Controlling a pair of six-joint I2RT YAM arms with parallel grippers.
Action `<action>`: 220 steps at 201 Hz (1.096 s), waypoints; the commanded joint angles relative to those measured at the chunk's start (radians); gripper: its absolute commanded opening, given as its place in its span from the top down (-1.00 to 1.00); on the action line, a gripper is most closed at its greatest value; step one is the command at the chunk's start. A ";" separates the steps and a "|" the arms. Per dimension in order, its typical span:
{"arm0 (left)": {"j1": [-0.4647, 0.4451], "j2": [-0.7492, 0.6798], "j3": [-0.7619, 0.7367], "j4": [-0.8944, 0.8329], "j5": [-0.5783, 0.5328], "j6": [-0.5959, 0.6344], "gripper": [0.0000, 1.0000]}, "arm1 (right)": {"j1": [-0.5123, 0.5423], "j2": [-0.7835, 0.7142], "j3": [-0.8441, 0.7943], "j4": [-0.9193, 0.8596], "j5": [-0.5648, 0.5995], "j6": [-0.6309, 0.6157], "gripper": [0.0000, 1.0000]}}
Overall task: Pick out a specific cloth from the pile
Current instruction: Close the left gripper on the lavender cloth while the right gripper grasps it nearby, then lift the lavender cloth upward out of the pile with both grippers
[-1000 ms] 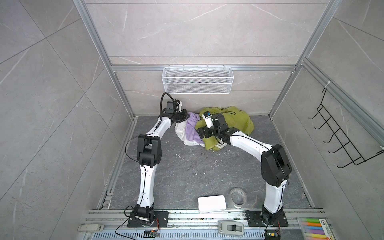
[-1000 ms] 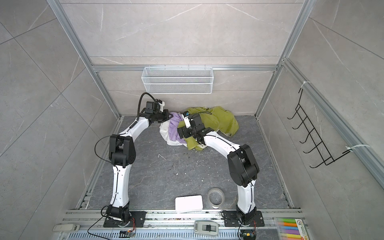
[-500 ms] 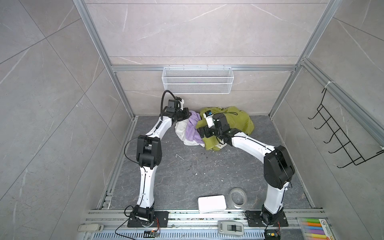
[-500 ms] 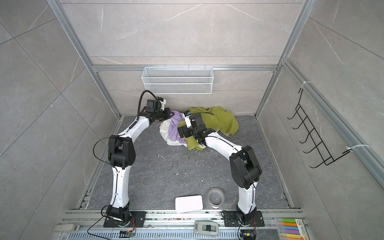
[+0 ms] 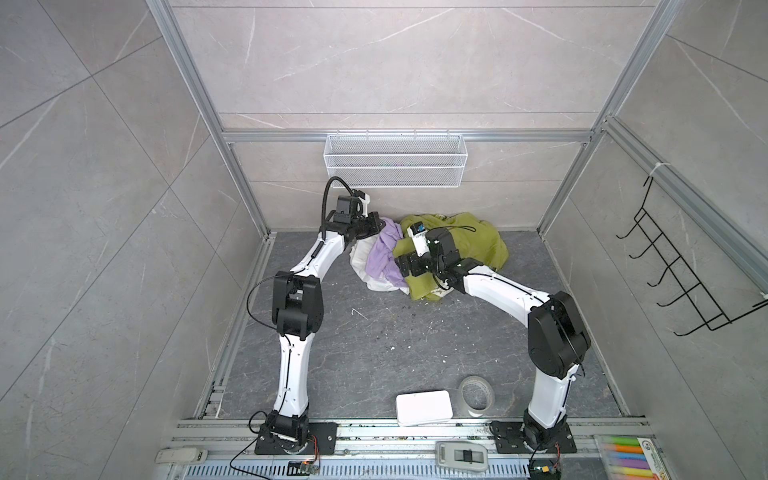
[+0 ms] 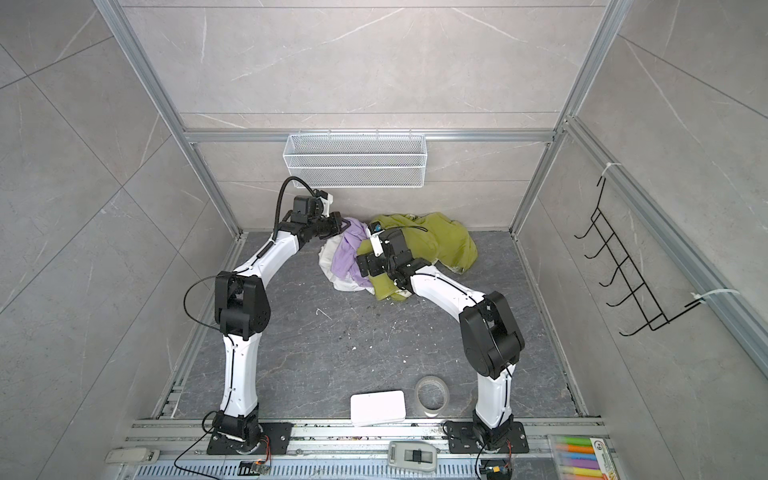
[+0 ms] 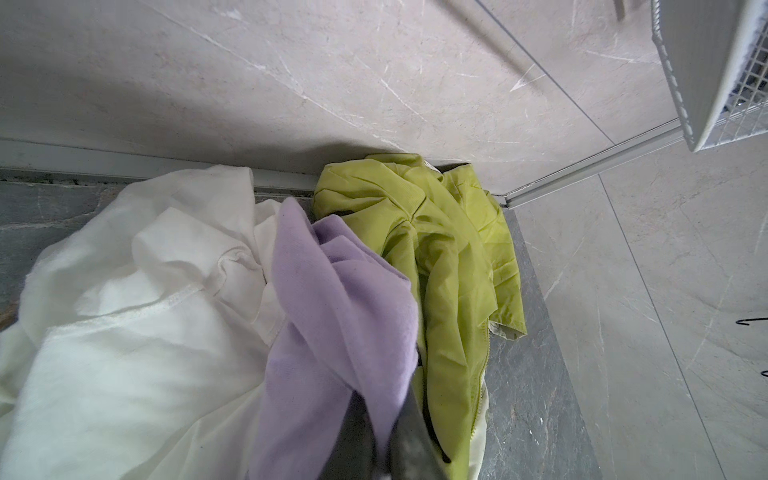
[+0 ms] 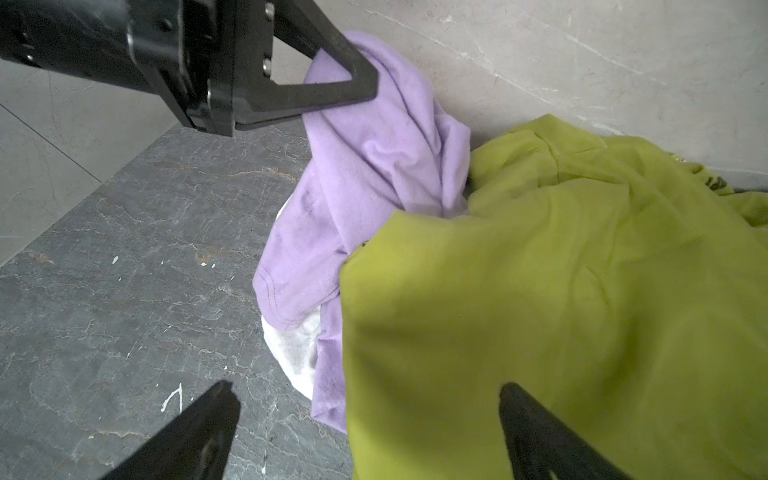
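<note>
So far, only the grasp looks done. The left gripper (image 8: 357,85) has its jaws pinched fully together on an upper fold of the cloth (image 8: 374,166), raised close to the back wall (image 5: 415,203).

The rest of the cloth is not free. It hangs down from the grip into the pile (image 6: 444,243), at the far side of the floor (image 5: 374,332). In both top views its lower part lies over the white cloth (image 5: 359,257). The right wrist view shows an edge of the green cloth (image 8: 540,291) lapping over its side and lower hem. The left wrist view shows the same order: white, lavender, then green, all touching.

The right gripper (image 8: 370,392) is spread as wide as it goes and holds nothing. It hangs low over the near edge of the green cloth, just beside the lavender. I cannot tell whether its fingertips touch the fabric.

What is left, as I judge it, is most of the job: draw the cloth up and out, and carry it well apart from the pile. The overlapping green edge may drag along, so the open right gripper looks placed to pin it down.
</note>
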 commanded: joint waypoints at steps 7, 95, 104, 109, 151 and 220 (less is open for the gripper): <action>-0.007 -0.095 0.013 0.109 0.030 -0.015 1.00 | 0.006 -0.051 -0.018 0.038 0.017 0.004 -0.99; -0.039 -0.086 0.018 0.178 0.028 -0.047 1.00 | 0.006 -0.068 -0.035 0.078 0.040 0.004 -0.99; -0.039 -0.089 0.018 0.176 0.025 -0.047 1.00 | 0.006 -0.073 -0.038 0.088 0.043 0.003 -0.99; -0.040 -0.093 0.016 0.176 0.025 -0.046 1.00 | 0.006 -0.076 -0.041 0.093 0.045 0.001 -0.99; -0.044 -0.119 0.010 0.192 0.032 -0.042 1.00 | 0.006 -0.099 -0.072 0.107 0.061 0.000 -0.99; -0.054 -0.151 0.001 0.235 0.039 -0.049 1.00 | 0.006 -0.138 -0.128 0.140 0.106 -0.012 -0.99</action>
